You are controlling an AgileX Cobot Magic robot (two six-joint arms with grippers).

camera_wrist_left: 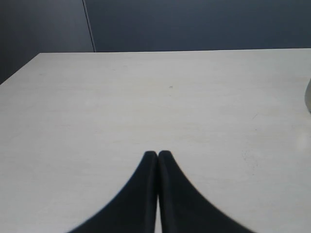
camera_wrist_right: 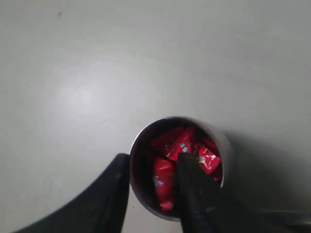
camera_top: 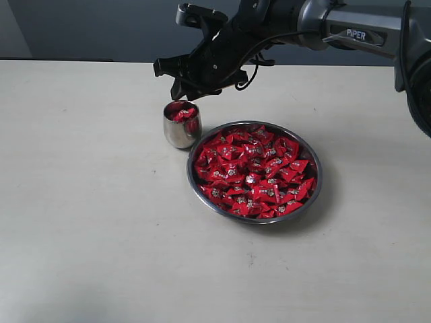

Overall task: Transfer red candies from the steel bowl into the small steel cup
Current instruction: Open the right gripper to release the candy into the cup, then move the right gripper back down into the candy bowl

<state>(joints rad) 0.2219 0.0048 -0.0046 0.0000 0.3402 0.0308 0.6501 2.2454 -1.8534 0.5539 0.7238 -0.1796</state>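
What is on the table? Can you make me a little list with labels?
table: pale, plain
bowl: shiny steel, piled with red candies
cup: small, steel, beside the bowl, a few candies inside
right gripper: above the cup, open, holding nothing
left gripper: shut, holding nothing, over bare table

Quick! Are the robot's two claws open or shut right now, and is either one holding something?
Left claw: shut, holding nothing.
Right claw: open above the small steel cup, holding nothing.
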